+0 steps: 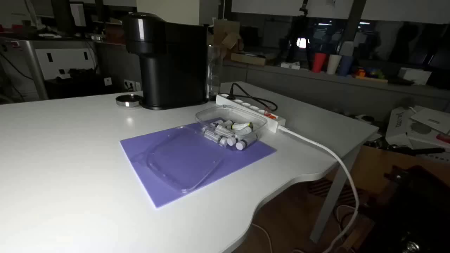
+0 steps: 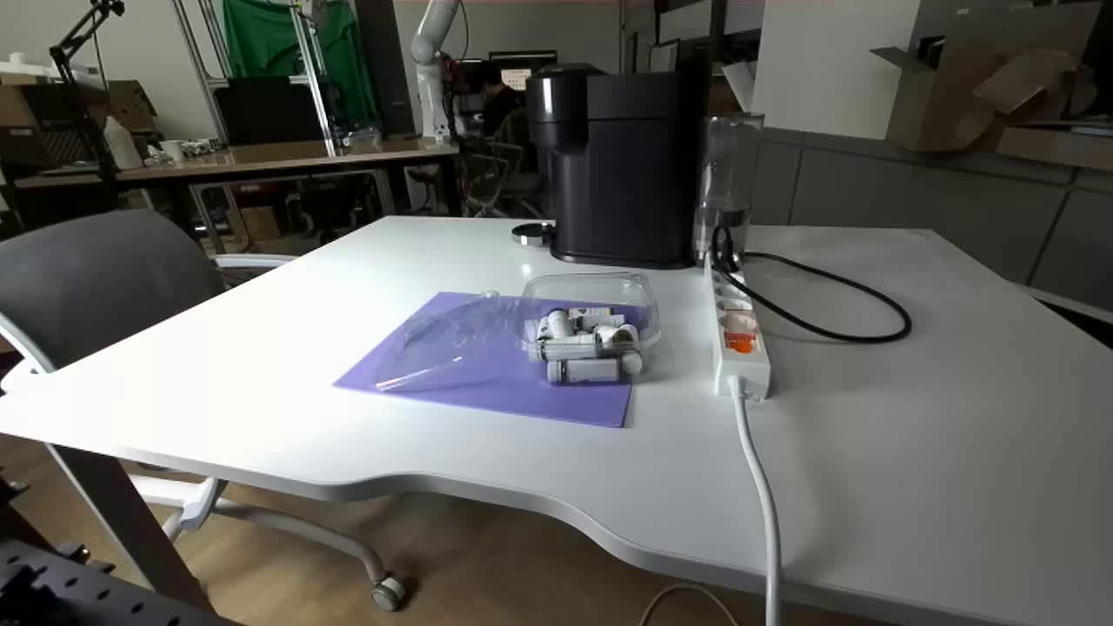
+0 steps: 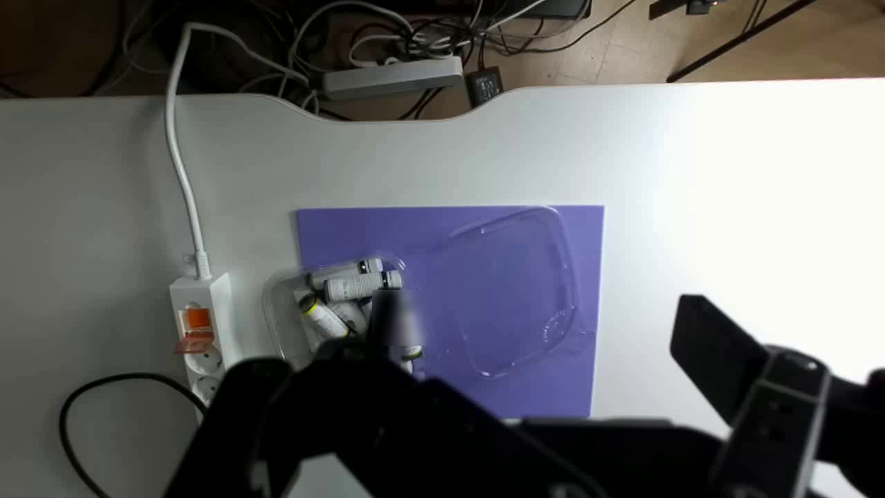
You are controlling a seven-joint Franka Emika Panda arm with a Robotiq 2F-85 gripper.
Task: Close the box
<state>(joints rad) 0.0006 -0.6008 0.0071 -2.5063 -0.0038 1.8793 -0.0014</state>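
A clear plastic box (image 2: 591,291) of small tubes (image 3: 356,285) sits open on a purple mat (image 2: 522,396), its lid (image 3: 515,294) beside it; the empty gripper (image 3: 545,326) hangs above, spread wide, closing seemingly not begun, and the next move likely calls for swinging the lid's outer edge over.

In an exterior view the worktop (image 1: 52,168) glares near-white at lower left, the upper frame is dim, and a bright streak lights the machine (image 1: 175,63), upper left. In the wrist view the worktop washes out at right; the jaws, below, are dark and blurred.
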